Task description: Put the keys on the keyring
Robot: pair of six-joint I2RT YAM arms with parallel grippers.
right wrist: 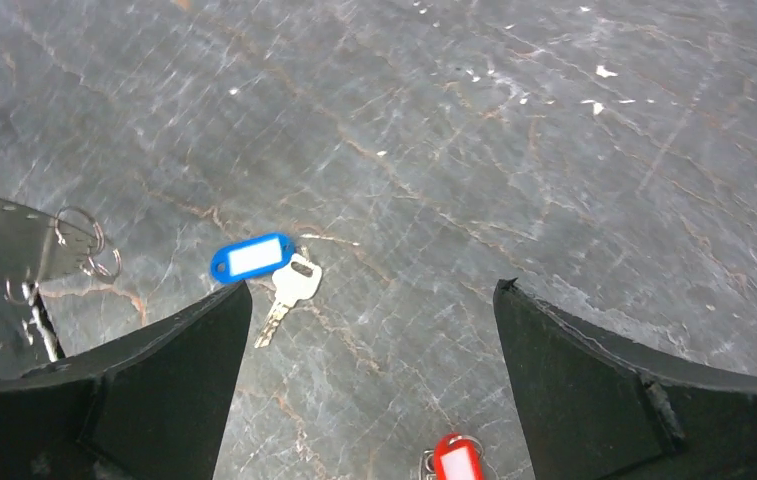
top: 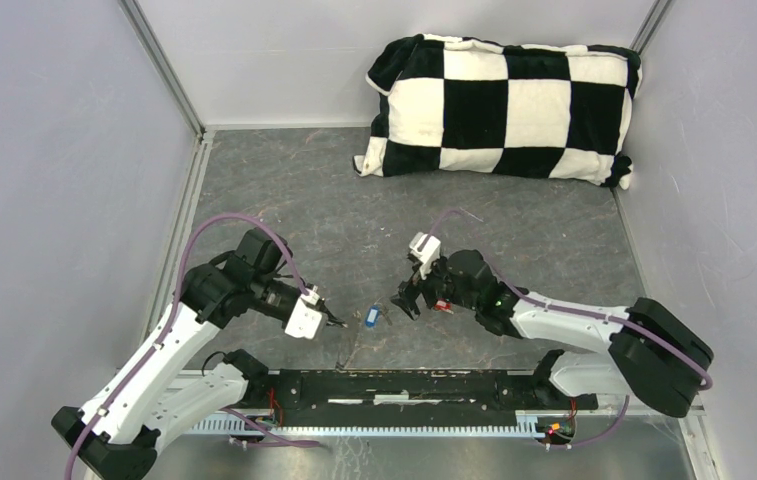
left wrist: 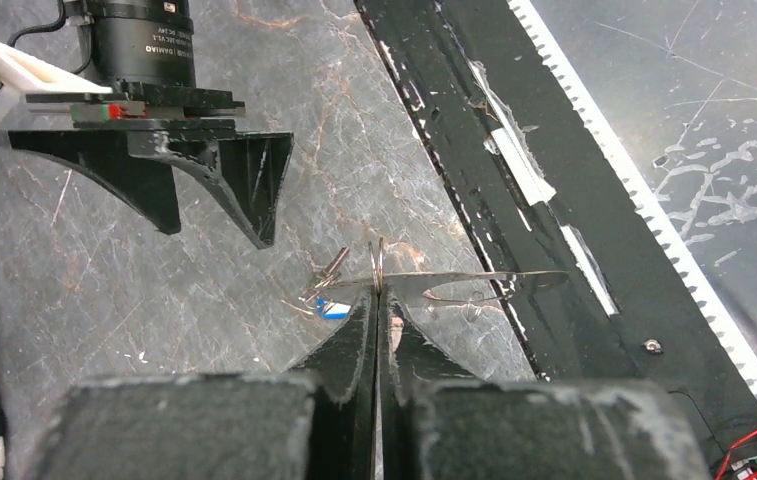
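Nothing threaded yet: your left fingers [left wrist: 349, 350] pinch the thin grey metal keyring [left wrist: 378, 262]; right fingers [right wrist: 154, 380] gape, empty, by the blue-tagged silver key [right wrist: 254, 257].

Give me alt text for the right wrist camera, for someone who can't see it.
A blue-tagged key lies on the grey marbled table near the right gripper's open fingers. A red tag peeks in at the bottom edge, and at far left is the keyring, a flat grey piece with small metal rings.
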